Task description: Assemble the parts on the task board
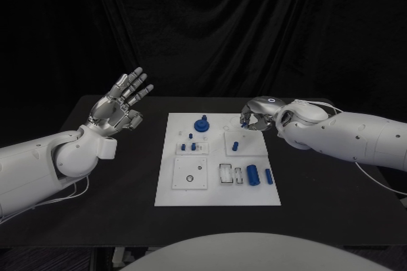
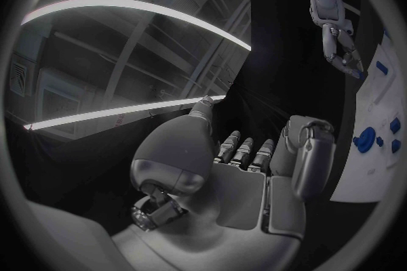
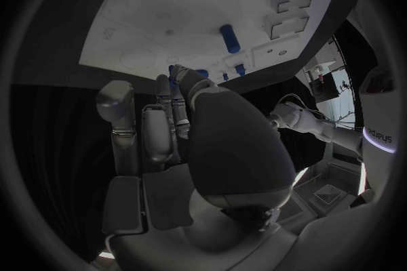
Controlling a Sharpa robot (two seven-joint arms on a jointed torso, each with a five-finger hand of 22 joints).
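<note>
The task board [image 1: 216,191] lies in the middle of the black table [image 1: 110,188], its long axis running away from the robot. On its near right part two blue parts lie flat, side by side: a thick cylinder [image 1: 252,174] and a thinner pin [image 1: 269,176], both with long axes pointing away from the robot, just beside a white rectangular frame [image 1: 226,173]. Near left sits a square plate with a small ring [image 1: 190,178] on it. Mid-board, a small block holds short blue pegs [image 1: 192,146] standing upright; to its right another block carries one upright peg [image 1: 236,146]. At the far end a round blue knob part [image 1: 201,124] stands upright.

Left hand [image 1: 121,103] is raised over the table left of the board, fingers spread and pointing up and away, holding nothing.

Right hand [image 1: 257,116] hovers at the board's far right corner, fingers curled downward, a small blue part [image 1: 244,125] pinched at the fingertips; the part's orientation cannot be told.

Right wrist view: lettering on the robot's body is too small and partial to read reliably.
</note>
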